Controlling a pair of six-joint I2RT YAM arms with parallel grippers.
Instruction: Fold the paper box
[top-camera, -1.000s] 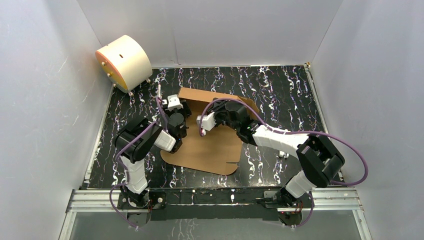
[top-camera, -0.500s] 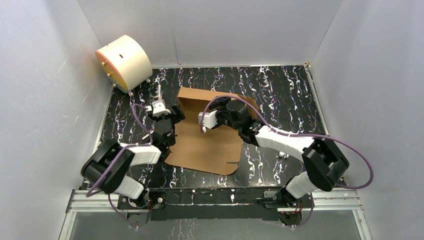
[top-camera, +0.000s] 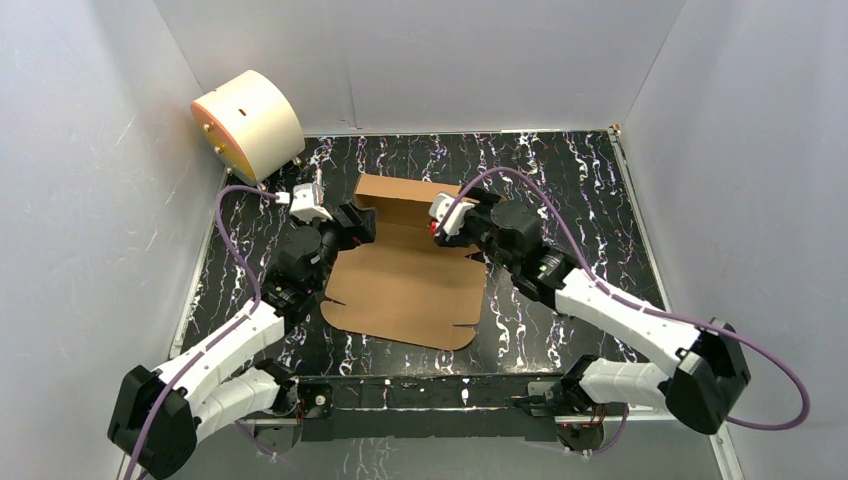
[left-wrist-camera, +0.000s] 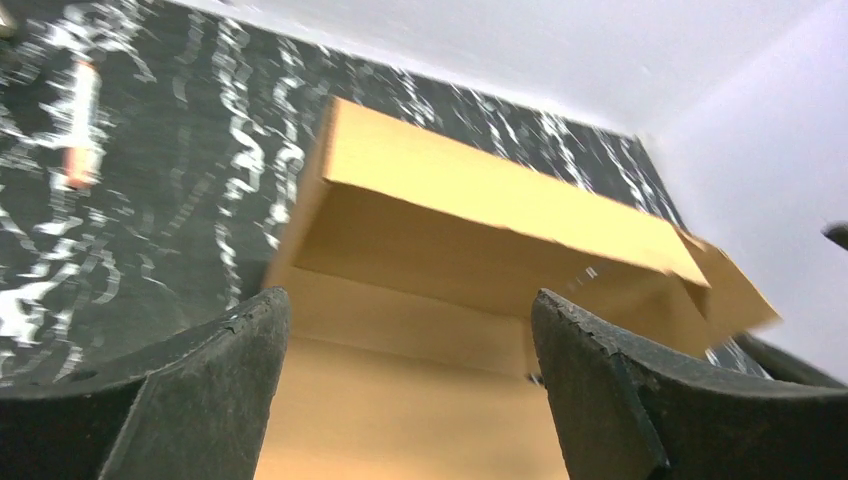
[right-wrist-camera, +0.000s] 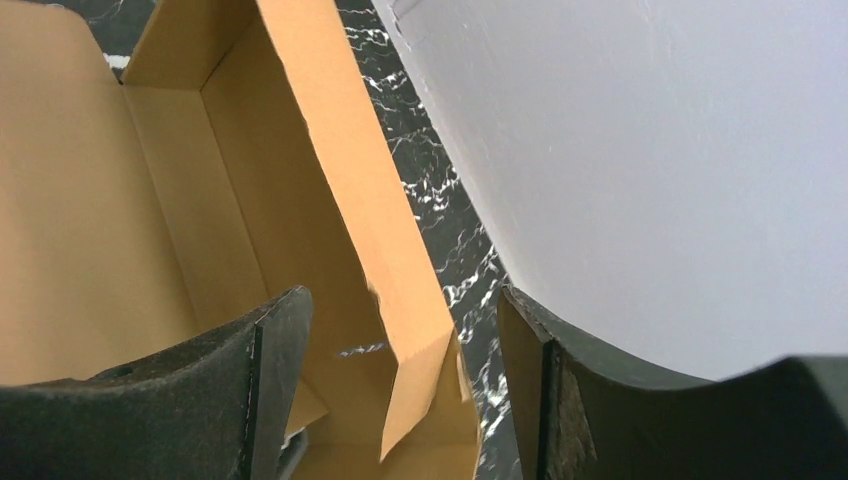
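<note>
On the table (top-camera: 560, 170) btwn both arms, paper box (top-camera: 405, 285) w/ rear wall (top-camera: 398, 190) standing and front panel flat, left gripper (left-wrist-camera: 405, 297) and right gripper (right-wrist-camera: 400, 295) at either end, jaws apart, clamping nothing, both moving above the box.

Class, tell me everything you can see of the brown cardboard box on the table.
The cardboard box is plain brown corrugated card, a die-cut sheet only partly folded. Its far wall stands upright with side flaps raised; the wide near panel, round-cornered with a small slit, lies flat on the black marbled table. The left end effector and right end effector are open at its far corners; the right one is in the air above the box.
</note>
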